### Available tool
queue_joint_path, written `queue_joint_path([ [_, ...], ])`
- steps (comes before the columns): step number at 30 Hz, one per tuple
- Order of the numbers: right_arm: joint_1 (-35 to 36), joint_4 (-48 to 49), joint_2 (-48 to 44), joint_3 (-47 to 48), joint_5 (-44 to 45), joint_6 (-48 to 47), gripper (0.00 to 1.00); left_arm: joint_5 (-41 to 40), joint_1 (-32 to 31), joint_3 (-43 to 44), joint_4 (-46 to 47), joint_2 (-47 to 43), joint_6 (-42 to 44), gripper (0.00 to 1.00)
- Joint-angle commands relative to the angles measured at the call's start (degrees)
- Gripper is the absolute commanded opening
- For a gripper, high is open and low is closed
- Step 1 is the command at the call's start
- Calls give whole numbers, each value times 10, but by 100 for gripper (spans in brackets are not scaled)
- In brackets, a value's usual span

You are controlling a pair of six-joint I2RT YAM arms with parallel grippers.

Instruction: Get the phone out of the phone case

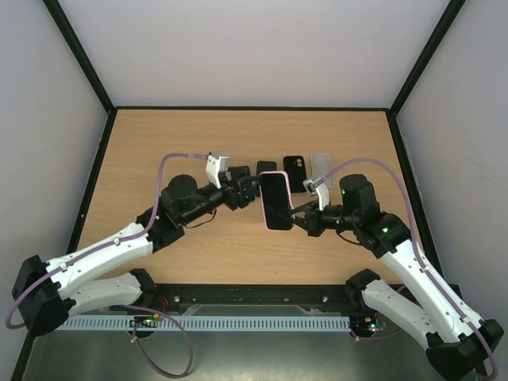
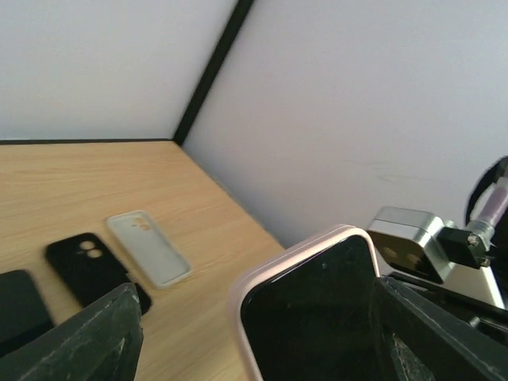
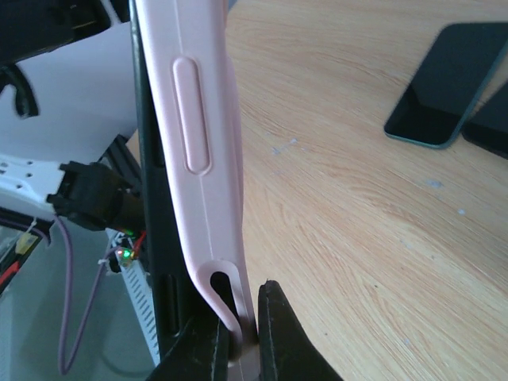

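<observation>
1. Above the table's middle, the phone (image 1: 276,200) is held raised in its pink case (image 3: 202,119).
2. Case corner is pinched by the right gripper (image 3: 242,341).
3. Left gripper (image 2: 254,309) is spread; gap seen beside case.
4. Black case (image 1: 295,173) and clear case (image 1: 321,168) are laid toward the far edge.

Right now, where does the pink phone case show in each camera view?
Top external: pink phone case at centre, between both arms.
Left wrist: bottom, right of centre, rim around dark screen.
Right wrist: left of centre, side edge upright.
Shared landmark: loose black phone lying flat.
</observation>
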Motion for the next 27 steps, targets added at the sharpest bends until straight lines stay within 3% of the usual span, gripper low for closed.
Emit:
queue_joint_path([
  [1,-19,39,10,-17,25,28,2,-78,-12,-34,-59,-17,21,74],
  [5,-60,35,40,-47,31,61,2,-127,-54,-44,-80,-9,28,69],
  [10,-92,18,71,-84,61,97,2,-261,-136,-42,-110,26,65,66],
  [17,-100,-91,91,-101,81,128,2,-292,-180,-87,-50,72,97,62],
  [23,-100,-40,90,-173,66,178,2,-320,-226,-81,-2,138,136,62],
  [27,-100,2,99,-182,122,201,2,-334,-244,-71,22,182,149,58],
])
